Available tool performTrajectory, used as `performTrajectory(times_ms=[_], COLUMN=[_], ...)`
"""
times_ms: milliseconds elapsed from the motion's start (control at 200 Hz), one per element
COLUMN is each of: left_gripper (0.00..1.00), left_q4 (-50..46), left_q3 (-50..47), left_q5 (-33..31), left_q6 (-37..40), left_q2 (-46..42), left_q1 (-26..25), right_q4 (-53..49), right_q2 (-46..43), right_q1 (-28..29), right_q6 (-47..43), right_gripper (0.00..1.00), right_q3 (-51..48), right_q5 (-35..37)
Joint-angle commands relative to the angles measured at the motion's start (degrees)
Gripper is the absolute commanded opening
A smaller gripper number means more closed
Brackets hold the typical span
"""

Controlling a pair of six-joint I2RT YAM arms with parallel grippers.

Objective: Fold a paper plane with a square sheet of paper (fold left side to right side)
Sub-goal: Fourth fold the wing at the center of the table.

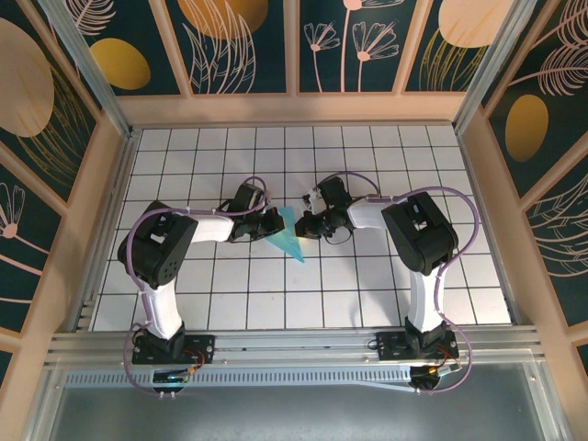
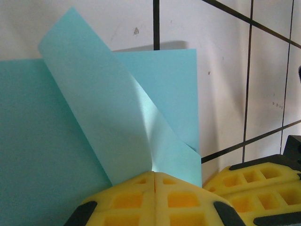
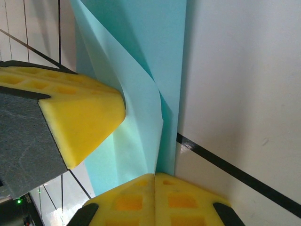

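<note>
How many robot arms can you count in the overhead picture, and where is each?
2. The left arm stands left of the light-blue paper; the right arm stands right of it. Both reach in to it.

The light-blue paper plane [image 1: 290, 235], a pointed wedge, lies centrally with one flap lifted.

White gridded tabletop [image 1: 367, 294] (floral walls [image 1: 248, 37] around)
</note>
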Motion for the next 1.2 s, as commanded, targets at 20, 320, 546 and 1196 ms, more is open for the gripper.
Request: performTrajectory(times_ms=[20, 320, 546, 1196], left_gripper=[0.0, 0.0, 0.0, 0.0], left_q4=[-0.1, -0.89, -1.33, -1.77], left_q3=[-1.56, -2.17, -2.39, -2.08], left_q5=[-1.28, -2.37, -3.2, -3.73], left_q6=[0.14, 0.39, 0.17, 0.18], left_q2=[1.63, 1.64, 1.85, 2.21], left_q1=[-0.03, -0.03, -0.08, -0.09], right_q4=[-4.03, -3.39, -2.05, -6.24], right_q2=[3.29, 1.46, -0.21, -11.9], right_q1=[0.01, -0.05, -0.05, -1.91], right_q6=[-1.39, -0.69, 0.41, -1.12], right_gripper=[0.0, 0.05, 0.14, 0.33], right_q3=[-0.85, 0.05, 0.62, -0.11], right_q5=[5.26, 3.3, 2.26, 4.05])
